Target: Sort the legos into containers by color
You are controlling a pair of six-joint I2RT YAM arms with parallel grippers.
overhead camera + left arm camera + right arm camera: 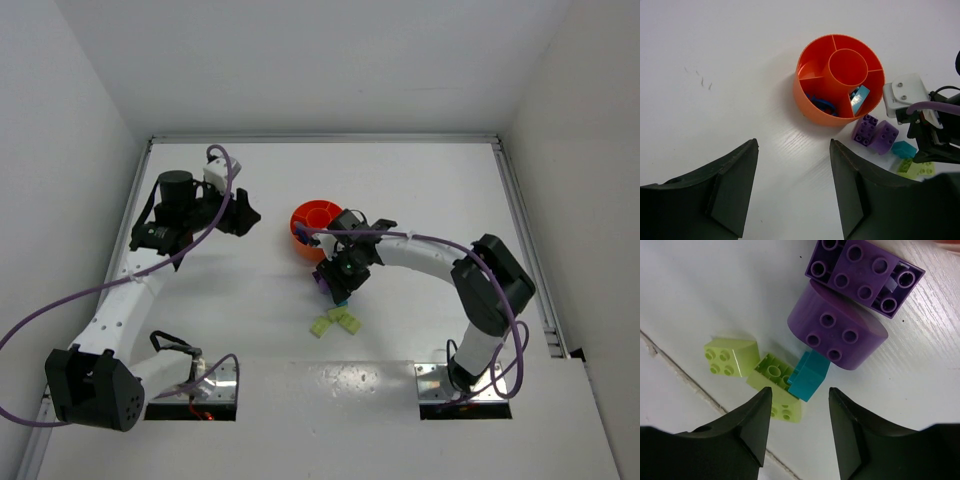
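Pick-up step, I'd say. On the near side of the bowl [810, 107], the right gripper [799, 396] hangs over the loose pile, jaws spread, empty. Farthest from the bowl are three yellow-green bricks [777, 390], then the teal brick [810, 375] just ahead of its fingertips, then two purple bricks [840, 335] beside the bowl. Next, probably: drop and pinch the teal one. Left gripper [794, 145], spread too, hovers left of the bowl.

Loose legos [865, 129] lie clustered just beside the bowl [810, 107] (others sit in its outer sections [874, 85]).
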